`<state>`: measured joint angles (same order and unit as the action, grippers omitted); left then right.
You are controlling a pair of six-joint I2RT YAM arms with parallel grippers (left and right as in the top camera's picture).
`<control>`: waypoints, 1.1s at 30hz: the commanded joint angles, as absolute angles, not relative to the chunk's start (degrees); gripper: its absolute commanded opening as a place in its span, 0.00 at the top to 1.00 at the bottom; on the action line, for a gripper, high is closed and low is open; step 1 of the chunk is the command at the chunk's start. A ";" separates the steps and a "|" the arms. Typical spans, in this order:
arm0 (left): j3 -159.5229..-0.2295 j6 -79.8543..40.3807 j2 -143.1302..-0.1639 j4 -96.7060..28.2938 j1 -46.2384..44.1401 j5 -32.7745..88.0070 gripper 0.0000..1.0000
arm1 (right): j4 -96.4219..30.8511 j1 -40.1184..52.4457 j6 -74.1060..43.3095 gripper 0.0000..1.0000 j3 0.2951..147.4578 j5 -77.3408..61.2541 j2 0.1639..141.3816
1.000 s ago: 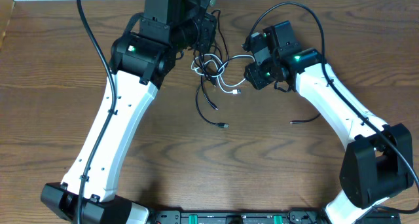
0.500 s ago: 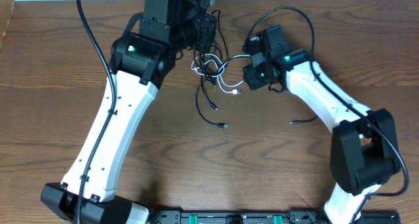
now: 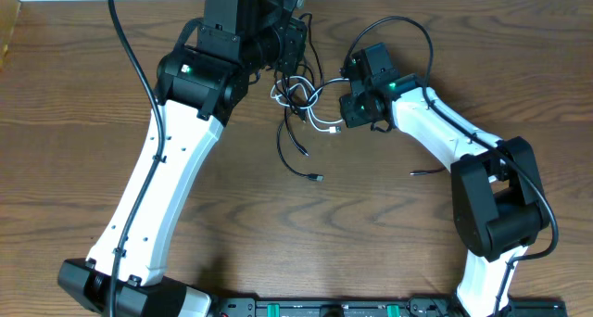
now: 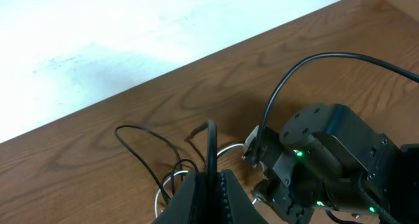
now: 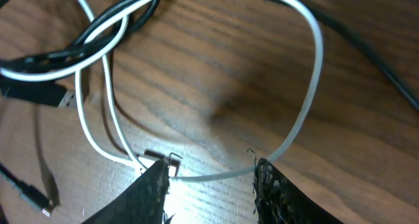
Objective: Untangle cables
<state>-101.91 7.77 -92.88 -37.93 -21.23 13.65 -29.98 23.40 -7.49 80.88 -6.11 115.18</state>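
Overhead: the cables lie bunched on the desk between the two arms, with white and black strands looped through each other. One black tail trails loose toward the near edge. I judge the untangling barely begun.

Left wrist: the left fingers are pinched together on a black cable that rises from between them.

Right wrist: the right fingers stand partly apart astride a loop of the white cable, not clamping it.

Overhead's evenly lit and sharp, just soft shadows. Right wrist shot has glare lower centre on the table, fingertips blurry.
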 commanded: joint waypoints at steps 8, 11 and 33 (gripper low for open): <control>-101.32 8.56 -91.50 -37.67 -21.45 14.37 0.92 | -28.01 23.79 -13.74 0.60 81.65 -1.85 115.52; -101.32 8.56 -91.50 -37.67 -21.45 14.37 0.92 | -27.90 24.01 -14.81 0.60 81.65 -0.32 115.52; -101.32 8.56 -91.50 -37.47 -21.45 14.37 0.93 | -26.37 24.36 -18.00 0.65 81.65 0.27 117.36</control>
